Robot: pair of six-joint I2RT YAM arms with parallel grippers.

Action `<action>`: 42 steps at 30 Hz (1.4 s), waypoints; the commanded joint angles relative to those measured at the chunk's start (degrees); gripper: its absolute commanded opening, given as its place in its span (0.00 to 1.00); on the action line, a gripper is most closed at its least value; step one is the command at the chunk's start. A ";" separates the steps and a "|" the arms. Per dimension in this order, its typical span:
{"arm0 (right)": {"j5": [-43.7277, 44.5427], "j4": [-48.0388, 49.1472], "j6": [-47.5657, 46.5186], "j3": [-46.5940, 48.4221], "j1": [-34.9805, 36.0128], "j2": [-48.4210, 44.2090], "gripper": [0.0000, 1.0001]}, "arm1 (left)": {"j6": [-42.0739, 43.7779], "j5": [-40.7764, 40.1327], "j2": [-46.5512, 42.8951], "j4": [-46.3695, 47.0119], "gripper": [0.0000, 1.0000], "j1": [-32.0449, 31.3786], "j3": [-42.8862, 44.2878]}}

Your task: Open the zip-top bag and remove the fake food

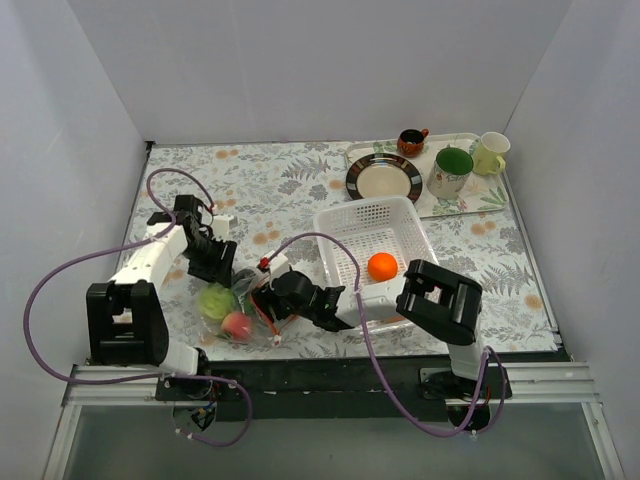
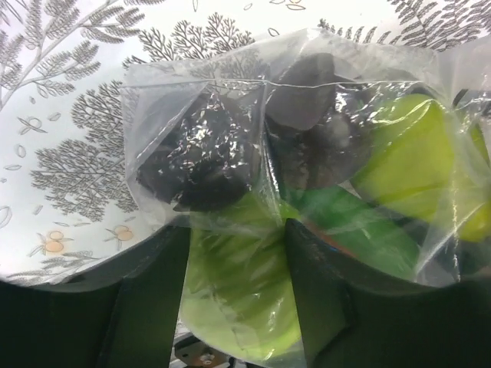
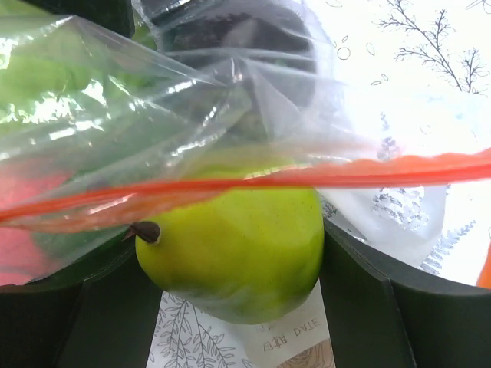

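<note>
The clear zip-top bag [image 1: 240, 315] lies on the flowered table between my two grippers. It holds a lime-green apple [image 1: 214, 300] and a pink-red peach [image 1: 237, 325]. My left gripper [image 1: 222, 275] is closing on the bag's closed end; in the left wrist view its fingers [image 2: 149, 299] are around plastic [image 2: 238, 253] over a green fruit. My right gripper [image 1: 265, 300] is at the bag's mouth, shut on a second lime-green apple [image 3: 238, 245] just under the orange-red zip strip [image 3: 253, 182]. The orange ball [image 1: 382, 266] lies in the white basket [image 1: 365, 207].
The white mesh basket stands right of the bag. A tray [image 1: 440, 205] at the back right carries a dark-rimmed plate [image 1: 384, 177], a green mug [image 1: 450, 172], a yellow cup [image 1: 490, 152] and a small brown cup [image 1: 411, 141]. White walls enclose the table.
</note>
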 commanded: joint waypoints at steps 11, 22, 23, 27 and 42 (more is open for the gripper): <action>-0.48 1.31 -3.40 -11.94 2.37 -15.86 0.43 | -3.12 2.03 10.26 2.76 0.00 0.58 16.93; 10.76 -9.85 -9.03 -11.58 1.14 -28.62 0.45 | -4.18 4.66 15.20 1.08 0.00 0.23 26.37; 11.12 -12.12 -8.51 -11.67 -0.17 -29.32 0.46 | -4.09 4.75 13.98 1.53 0.00 0.14 23.83; 9.54 -12.77 -8.24 -12.37 -1.32 -27.31 0.49 | -3.13 7.65 11.33 1.80 0.00 -0.30 17.40; 17.00 -12.04 -14.39 -5.35 -1.15 -26.41 0.35 | 2.67 0.28 5.70 2.23 0.00 -3.82 11.06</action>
